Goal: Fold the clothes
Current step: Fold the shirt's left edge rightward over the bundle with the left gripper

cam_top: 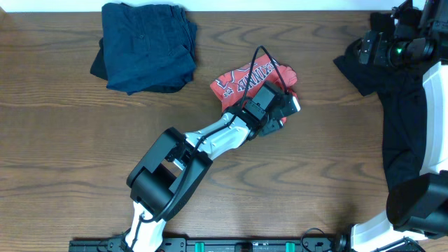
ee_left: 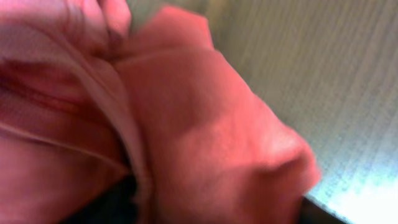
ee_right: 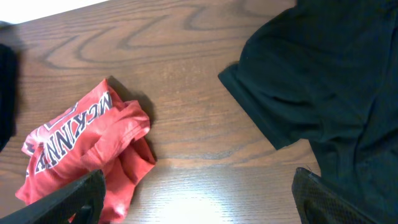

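Left arm (cam_top: 217,136): base at the near edge of the table (cam_top: 70,154), left of middle; links stretched low and slantwise toward the centre, wrist pitched down. My left gripper (cam_top: 285,106) sits on the near right side of the coral-red T-shirt (cam_top: 241,80), which lies crumpled at mid-table, white lettering up. From my left wrist camera I see only blurred red folds filling the view and a strip of table at the right. My own fingers are not visible there, and from overhead the wrist covers them, so I cannot tell whether any cloth is pinched; these jaws stand a little over half open and are closing. A black cable (cam_top: 260,56) loops over the shirt. Right arm (cam_top: 435,119): base at the near right corner, white link running up the right edge, wrist raised near the far right corner. My right gripper (ee_right: 202,196) stands spread wide, with nothing between its fingers. The black garment (cam_top: 402,126) sprawls along the right edge, partly hidden under this arm. The navy garment (cam_top: 147,45) is a folded stack at the far edge, left of middle, apart from the shirt.
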`<action>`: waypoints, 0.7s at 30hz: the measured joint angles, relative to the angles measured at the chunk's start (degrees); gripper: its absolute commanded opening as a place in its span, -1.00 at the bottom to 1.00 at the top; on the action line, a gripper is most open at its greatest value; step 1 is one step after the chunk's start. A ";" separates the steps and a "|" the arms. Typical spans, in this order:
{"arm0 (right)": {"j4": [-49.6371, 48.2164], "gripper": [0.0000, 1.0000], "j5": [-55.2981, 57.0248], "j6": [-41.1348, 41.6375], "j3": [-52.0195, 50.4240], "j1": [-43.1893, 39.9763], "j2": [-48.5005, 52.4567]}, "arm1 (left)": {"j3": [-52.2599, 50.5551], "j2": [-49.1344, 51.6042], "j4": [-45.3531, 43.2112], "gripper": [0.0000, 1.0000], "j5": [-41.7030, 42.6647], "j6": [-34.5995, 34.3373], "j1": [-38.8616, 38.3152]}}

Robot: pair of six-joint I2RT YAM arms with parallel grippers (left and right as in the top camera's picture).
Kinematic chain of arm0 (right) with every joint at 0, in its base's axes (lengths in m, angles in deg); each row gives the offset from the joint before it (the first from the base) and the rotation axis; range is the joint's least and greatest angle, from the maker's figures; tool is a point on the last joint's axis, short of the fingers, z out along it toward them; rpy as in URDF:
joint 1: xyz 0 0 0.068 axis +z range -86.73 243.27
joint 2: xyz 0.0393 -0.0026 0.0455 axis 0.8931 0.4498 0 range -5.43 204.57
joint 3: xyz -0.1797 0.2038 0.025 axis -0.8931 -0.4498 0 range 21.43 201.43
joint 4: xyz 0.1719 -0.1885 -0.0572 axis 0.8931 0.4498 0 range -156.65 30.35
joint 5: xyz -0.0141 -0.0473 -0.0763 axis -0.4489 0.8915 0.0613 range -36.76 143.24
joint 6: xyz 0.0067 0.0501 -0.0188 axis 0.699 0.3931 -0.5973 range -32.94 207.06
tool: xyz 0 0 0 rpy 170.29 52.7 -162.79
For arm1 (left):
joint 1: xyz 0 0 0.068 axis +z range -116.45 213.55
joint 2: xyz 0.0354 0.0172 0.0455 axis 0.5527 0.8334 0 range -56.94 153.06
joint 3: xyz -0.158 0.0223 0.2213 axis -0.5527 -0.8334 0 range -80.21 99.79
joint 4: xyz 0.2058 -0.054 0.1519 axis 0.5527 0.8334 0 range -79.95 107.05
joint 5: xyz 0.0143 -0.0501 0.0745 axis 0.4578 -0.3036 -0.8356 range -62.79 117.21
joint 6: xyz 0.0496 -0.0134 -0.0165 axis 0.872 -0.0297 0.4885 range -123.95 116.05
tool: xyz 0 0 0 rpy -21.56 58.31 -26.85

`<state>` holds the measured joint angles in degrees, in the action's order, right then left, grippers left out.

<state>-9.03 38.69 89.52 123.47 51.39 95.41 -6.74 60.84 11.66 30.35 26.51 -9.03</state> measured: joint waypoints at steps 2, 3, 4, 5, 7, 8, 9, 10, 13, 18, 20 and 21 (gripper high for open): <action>-0.02 0.86 -0.04 0.00 0.00 0.00 0.00 | -0.02 0.09 -2.75 -0.54 -1.38 -0.09 0.00; 0.00 0.87 -0.04 0.00 0.00 0.00 0.00 | -0.02 0.11 -3.82 -0.70 -2.23 -0.09 0.00; 0.00 0.86 -0.07 0.00 0.00 0.00 0.00 | -0.04 0.11 -5.01 -0.81 -3.32 0.11 -0.02; 0.00 0.86 -0.07 -0.02 0.00 0.00 0.00 | -0.04 0.11 -6.16 -0.88 -4.61 0.26 -0.04; 0.02 0.86 -0.07 0.00 0.00 0.00 0.00 | -0.04 0.11 -7.19 -0.88 -6.58 0.22 -0.04; 0.04 0.86 -0.04 0.00 0.00 0.00 0.00 | -0.04 0.11 -7.72 -0.88 -7.96 0.24 -0.07; 0.09 0.86 -0.07 0.00 0.00 0.00 0.00 | -0.04 0.11 -8.22 -0.88 -9.44 0.26 -0.07; 0.17 0.86 -0.07 0.00 0.00 0.00 0.00 | -0.04 0.11 -8.70 -0.88 -10.91 0.22 -0.07; 0.20 0.86 -0.07 0.00 0.00 0.00 0.00 | -0.04 0.11 -9.73 -0.88 -15.45 0.17 -0.07; 0.17 0.86 -0.07 0.00 0.00 0.00 0.00 | -0.04 -0.76 -9.66 -0.88 -18.67 -0.02 -0.04; 0.17 0.86 -0.07 0.00 0.00 0.00 0.00 | -0.04 -1.46 -9.14 -0.88 -18.05 -0.07 -0.04; 0.17 0.86 -0.07 0.00 0.00 0.00 0.00 | -0.04 -1.81 -8.83 -0.78 -17.49 -0.13 -0.07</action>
<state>-8.85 38.63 89.52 123.47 51.39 95.41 -6.78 59.02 2.83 12.86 26.38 -9.10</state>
